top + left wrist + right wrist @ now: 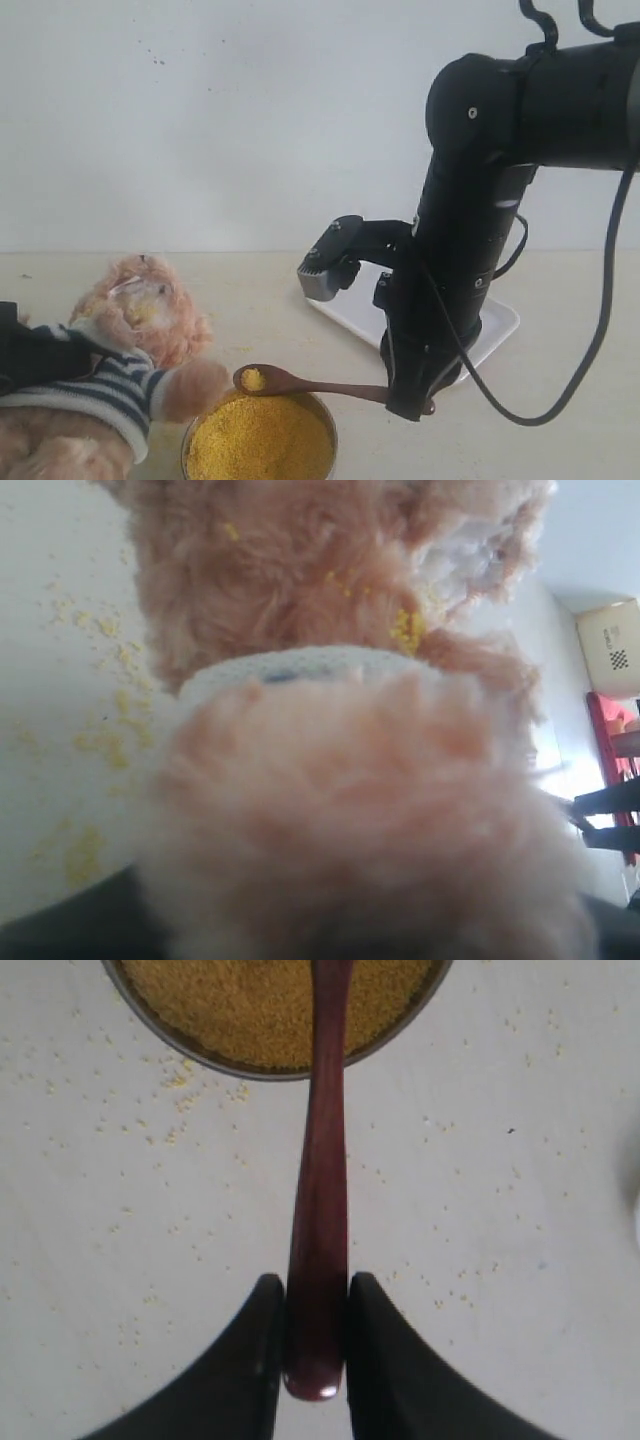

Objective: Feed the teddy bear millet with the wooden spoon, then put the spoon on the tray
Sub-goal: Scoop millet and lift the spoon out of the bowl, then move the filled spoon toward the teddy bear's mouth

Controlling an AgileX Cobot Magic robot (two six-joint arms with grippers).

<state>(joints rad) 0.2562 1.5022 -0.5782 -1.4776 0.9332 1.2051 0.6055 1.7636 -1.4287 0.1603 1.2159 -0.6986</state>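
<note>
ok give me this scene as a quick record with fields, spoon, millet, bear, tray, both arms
spoon: roughly level, its scoop over the bowl's rim with a small heap of millet in it
right jaws: shut on the end of the spoon's handle
millet: fills the bowl; loose grains on the table
bear: left of the bowl, yellow grains on its face
left jaws: closed on the bear, its fur between them
tray: partly hidden behind the right arm

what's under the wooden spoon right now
Under the wooden spoon's scoop end is the metal bowl, heaped with millet. Under its handle is the table, dotted with stray grains. The millet hides the bowl's bottom.
</note>
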